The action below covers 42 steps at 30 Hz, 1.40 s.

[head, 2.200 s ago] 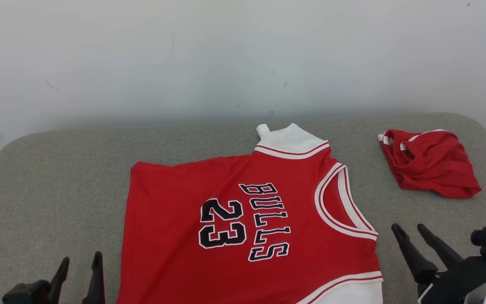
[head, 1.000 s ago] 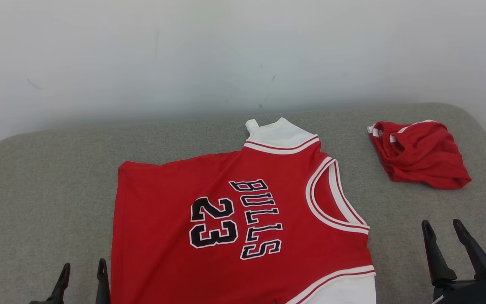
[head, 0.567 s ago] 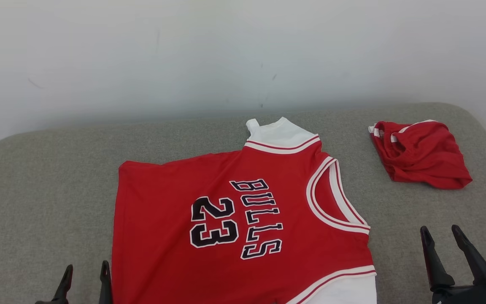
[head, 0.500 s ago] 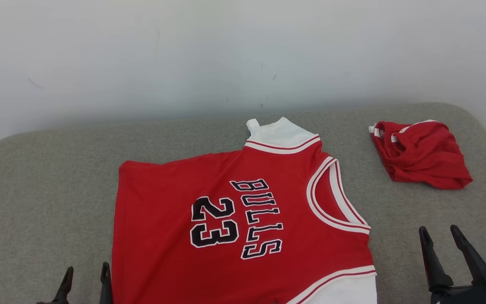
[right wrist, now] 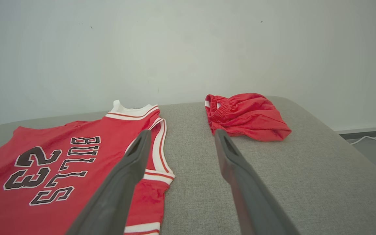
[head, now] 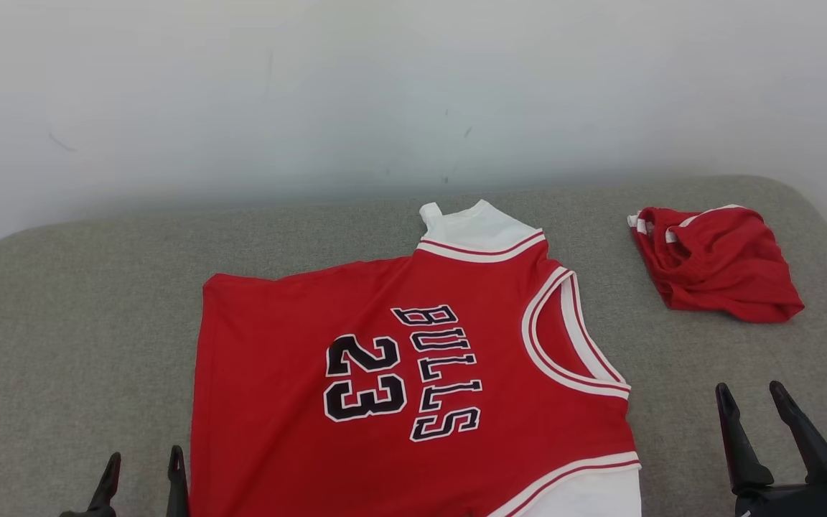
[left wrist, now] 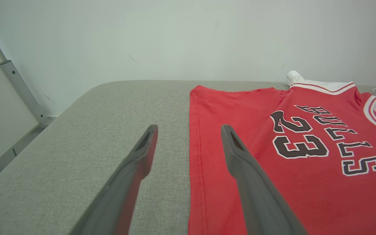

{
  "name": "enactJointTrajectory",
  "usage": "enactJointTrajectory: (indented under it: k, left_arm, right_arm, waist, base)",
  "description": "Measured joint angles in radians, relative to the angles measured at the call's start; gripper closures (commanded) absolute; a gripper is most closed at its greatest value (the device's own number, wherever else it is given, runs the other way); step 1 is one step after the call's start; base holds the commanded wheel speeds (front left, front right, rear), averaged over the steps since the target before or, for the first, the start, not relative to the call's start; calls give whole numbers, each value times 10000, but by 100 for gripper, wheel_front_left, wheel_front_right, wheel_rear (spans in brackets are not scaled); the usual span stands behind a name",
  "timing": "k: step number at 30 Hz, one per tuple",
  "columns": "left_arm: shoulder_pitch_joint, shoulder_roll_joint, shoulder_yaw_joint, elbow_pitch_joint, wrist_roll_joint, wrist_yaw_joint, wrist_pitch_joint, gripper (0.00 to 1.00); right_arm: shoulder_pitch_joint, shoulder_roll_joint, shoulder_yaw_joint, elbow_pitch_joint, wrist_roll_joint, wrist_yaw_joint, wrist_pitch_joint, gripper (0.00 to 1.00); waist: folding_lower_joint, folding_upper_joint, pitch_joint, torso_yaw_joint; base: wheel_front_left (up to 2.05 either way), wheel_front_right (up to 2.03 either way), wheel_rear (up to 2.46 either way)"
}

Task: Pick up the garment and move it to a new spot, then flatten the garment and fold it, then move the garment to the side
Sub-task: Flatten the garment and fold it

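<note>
Jersey [head: 413,373] is lying flat; I am holding left pincer [head: 144,454] and right pincer [head: 747,388] spread, empty — pinching one layer could be bunching it.

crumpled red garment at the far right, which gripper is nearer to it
Right. The right gripper is just short of the crumpled red garment; the left gripper is at the jersey's opposite edge.

The grey, soft tabletop [head: 62,323] has round corners. A red shirt [head: 399,388] (it says BULLS 23) lies flat on it. A small red bundle [head: 718,262] sits well apart, to its right
</note>
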Motion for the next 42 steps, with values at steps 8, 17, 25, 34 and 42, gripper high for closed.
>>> enactJointTrajectory:
  k: [8,17,25,34,42]
  left_arm:
    - [1,-33,29,-35,48,0,61,0]
    - [4,-59,138,-46,136,0,148,0]
    - [4,-71,142,-69,148,0,213,0]
    - [40,-56,-424,654,-575,-905,2554,0]
    - [10,38,-385,1492,-1007,-1254,3739,0]
  right_arm:
    - [-1,0,-86,36,-29,-2,12,0]
    - [-8,58,-109,73,-98,-2,15,0]
    - [-8,84,-130,117,-167,-2,40,0]
    - [402,44,859,433,487,100,2936,0]
    - [411,52,1402,988,830,113,4510,0]
  waist:
    - [0,0,-13,-9]
    - [0,0,-28,-31]
    - [0,0,-49,-64]
    - [0,0,75,155]
    - [0,0,293,205]
  base:
    - [0,0,0]
    - [0,0,0]
    - [0,0,0]
    - [0,0,0]
    - [0,0,0]
